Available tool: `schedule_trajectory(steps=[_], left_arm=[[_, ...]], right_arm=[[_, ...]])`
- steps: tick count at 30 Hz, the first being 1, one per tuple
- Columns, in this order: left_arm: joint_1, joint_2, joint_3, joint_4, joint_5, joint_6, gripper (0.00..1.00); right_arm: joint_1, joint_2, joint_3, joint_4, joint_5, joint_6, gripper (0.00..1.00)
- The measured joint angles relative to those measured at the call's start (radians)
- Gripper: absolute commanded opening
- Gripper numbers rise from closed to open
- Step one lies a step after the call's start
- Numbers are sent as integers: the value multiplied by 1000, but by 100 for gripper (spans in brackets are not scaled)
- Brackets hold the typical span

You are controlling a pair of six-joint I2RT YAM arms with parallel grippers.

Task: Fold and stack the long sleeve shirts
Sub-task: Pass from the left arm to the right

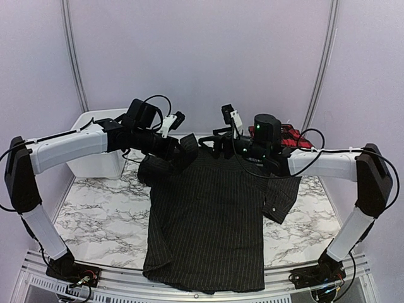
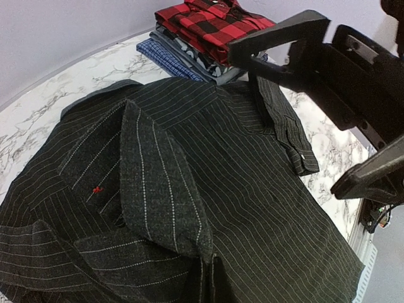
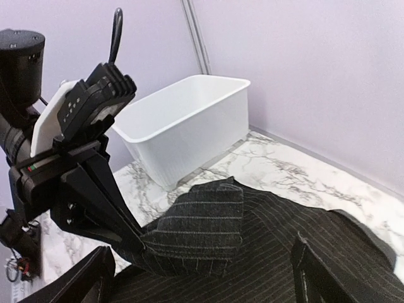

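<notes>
A large black pinstriped long sleeve shirt [image 1: 208, 221] lies spread across the middle of the table, its hem at the near edge. My left gripper [image 1: 184, 149] is shut on that shirt's left sleeve cuff [image 3: 205, 227] and holds it up over the shoulder. In the left wrist view my own fingertips show at the bottom edge, gripping this cuff. My right gripper [image 1: 222, 142] hovers open over the collar with nothing between its fingers [image 3: 95, 281]. The right sleeve [image 1: 283, 199] is folded beside the body. Folded red plaid [image 2: 214, 22], greyish [image 2: 203, 61] and blue checked [image 2: 165, 55] shirts form a stack at the back right.
A white plastic bin [image 1: 95, 158] stands at the back left, close behind my left arm. Bare marble tabletop [image 1: 101, 221] shows to the left and right [image 1: 303, 227] of the shirt. The pale booth walls close in behind.
</notes>
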Motion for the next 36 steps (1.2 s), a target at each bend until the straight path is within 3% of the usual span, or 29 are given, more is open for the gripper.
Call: schedule_trajectory(steps=[9,18,23,26,30,34,36], left_arm=[[-55,-18,-26,19,-14,81,0],[-99,-16,-25,21,-65,142,0],[-114,-2,-18,21,-78,158,0],[-122,11,-16,21,-85,166,0],[-127,25,-14,21,-92,169,0],[-128,31,-14,20,-103,169,0],[-128,33,-14,21,-111,169,0]], right_arm=[[-79,122,116,-29,-214,194,91],[-63,134,146,-133,-257,254,87],[-40,134,146,-183,-256,266,80],[-32,135,146,-201,-256,275,71],[-30,146,153,-223,-253,283,48],[-26,156,157,-249,-251,285,36],[-24,158,157,-262,-251,283,24]])
